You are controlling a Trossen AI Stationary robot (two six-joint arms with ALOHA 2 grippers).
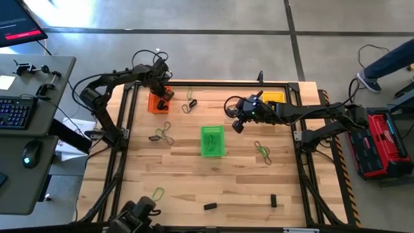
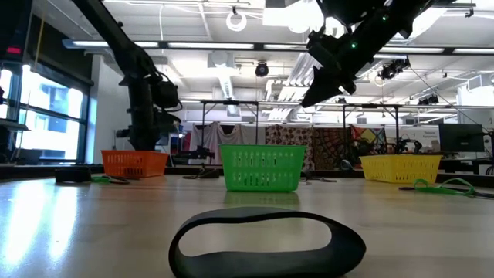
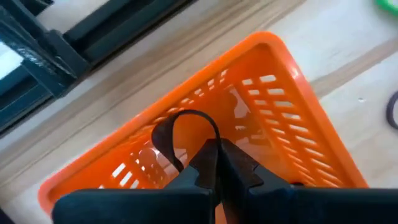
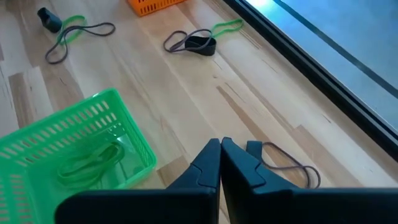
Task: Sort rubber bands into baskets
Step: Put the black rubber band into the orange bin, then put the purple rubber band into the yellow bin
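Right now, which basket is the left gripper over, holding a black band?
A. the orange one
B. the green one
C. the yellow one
A: the left gripper, shut on a black band, hangs right above the orange basket.

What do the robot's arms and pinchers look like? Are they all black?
Mostly, yes. Both arms are dark and thin, built from jointed segments with black cables looping along them. The left gripper and right gripper each end in two flat, pointed black fingers. The right arm has small green and blue lights glowing near its wrist.
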